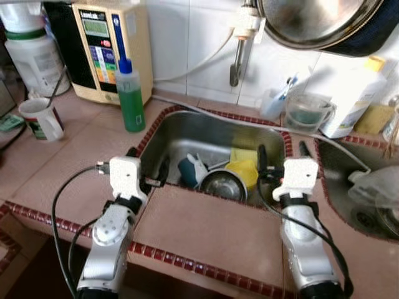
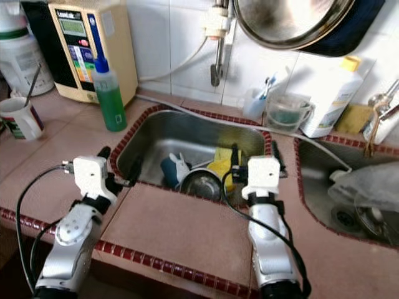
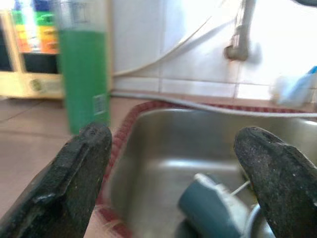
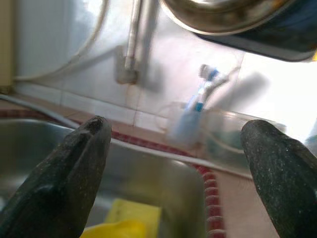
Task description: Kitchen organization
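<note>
Left eye view shows both my pincers, left (image 1: 151, 169) and right (image 1: 282, 159), spread wide and empty over the near rim of the stainless steel sink (image 1: 187, 134). Inside lie a round steel bowl (image 1: 222, 184), a teal cup (image 1: 190, 170) and a soft yellow sponge (image 1: 244, 166). I judge the bowl stiff, light, probably wet and slippery, best pinched across its rim.

a sink (image 1: 187, 134) is set in the counter (image 1: 206, 227), holding a steel bowl (image 1: 222, 184) and sponge (image 1: 244, 167); soap bottle (image 1: 129, 94) and mug (image 1: 41, 118) stand to its left.
</note>
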Robot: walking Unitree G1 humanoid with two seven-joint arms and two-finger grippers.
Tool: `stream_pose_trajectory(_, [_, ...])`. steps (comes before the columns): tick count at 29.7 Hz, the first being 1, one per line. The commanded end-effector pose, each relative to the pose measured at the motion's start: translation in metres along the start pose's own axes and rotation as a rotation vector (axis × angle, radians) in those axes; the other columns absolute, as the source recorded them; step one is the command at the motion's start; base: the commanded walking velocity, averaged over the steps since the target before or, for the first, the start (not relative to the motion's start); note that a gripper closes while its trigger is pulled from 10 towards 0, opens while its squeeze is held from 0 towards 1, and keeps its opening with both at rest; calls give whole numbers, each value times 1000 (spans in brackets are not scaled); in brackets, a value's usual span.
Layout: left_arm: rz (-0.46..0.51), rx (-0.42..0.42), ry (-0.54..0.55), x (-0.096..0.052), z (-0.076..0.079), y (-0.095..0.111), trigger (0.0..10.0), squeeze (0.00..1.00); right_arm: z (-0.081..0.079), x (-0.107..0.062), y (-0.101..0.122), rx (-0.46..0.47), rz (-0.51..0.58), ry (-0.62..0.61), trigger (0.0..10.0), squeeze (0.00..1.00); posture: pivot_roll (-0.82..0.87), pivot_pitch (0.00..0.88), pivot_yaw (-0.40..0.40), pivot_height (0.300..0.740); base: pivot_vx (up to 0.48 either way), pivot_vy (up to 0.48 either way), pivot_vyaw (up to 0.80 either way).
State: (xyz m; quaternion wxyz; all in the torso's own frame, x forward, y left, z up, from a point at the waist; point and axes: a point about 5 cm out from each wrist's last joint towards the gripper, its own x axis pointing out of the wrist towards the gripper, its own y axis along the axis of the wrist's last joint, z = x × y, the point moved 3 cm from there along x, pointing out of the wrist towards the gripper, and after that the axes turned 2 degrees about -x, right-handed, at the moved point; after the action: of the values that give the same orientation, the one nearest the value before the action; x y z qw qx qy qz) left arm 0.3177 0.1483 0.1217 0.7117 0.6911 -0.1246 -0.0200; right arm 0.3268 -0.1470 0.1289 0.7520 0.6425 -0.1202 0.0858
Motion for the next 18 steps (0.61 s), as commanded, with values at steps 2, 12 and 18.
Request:
stream_pose_trajectory(2, [15,-3,-3,2,1,4,10000,0,3,2,3,-6,9,-1,10000,0,2,0,-48,740,0,-341,0])
stream_pose_trajectory(12, [14,-1,-8,4,2,5,10000,0,4,4,3,-8,8,-6,10000,0,4,0,-47,740,0,-336,0])
stream_pose_trajectory(18, [16,-7,-10,5,2,5,10000,0,4,5,3,-9,9,-5,10000,0,2,0,-47,740,0,-338,0])
